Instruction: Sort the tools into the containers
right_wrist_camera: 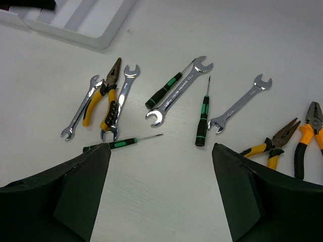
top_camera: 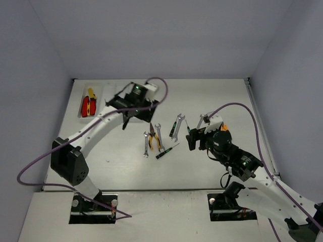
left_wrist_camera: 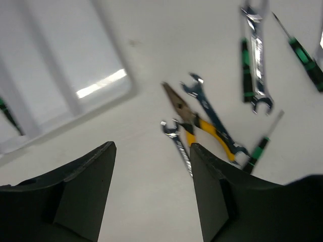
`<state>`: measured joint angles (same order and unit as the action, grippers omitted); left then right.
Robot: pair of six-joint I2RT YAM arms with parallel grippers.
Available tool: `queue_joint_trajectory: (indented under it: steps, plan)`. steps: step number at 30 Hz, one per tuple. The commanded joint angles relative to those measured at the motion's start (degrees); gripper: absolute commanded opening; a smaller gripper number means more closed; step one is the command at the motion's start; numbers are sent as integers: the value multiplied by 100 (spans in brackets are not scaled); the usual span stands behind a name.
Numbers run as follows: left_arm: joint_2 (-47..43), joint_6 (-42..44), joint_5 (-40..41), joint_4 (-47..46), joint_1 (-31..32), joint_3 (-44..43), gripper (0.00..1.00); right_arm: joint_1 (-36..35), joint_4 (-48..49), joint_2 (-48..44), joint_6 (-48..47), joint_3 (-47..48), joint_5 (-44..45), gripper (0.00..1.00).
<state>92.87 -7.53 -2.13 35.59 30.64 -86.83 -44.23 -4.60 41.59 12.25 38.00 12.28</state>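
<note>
Black fingers of the right end effector stood wide apart with nothing between them, high over the loose tools. A green-handled screwdriver lay just ahead, a little toward the right-hand finger. Its long axis pointed almost straight away from the wrist, so the closing line crossed the handle squarely. A second screwdriver lay crosswise by the other fingertip, which would likely call for a wrist turn. The right arm looked the nearer one for this group, reaching forward and inward from its base with the wrist pitched down.

The left end effector was also parted and empty. It hung just beside the white tray, with the yellow-handled pliers off to its right. That arm stretched far across the surface toward the tray at the far left, where utility knives lay in an outer compartment.
</note>
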Motion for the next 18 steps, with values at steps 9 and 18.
queue_joint_trajectory:
  steps: [9,18]
  plan:
    - [483,-415,268,-242,2175,938,56,28,39,-972,117,252,666,81]
    - [1125,-628,213,-387,2351,1019,53,28,-170,-1115,126,287,822,81]
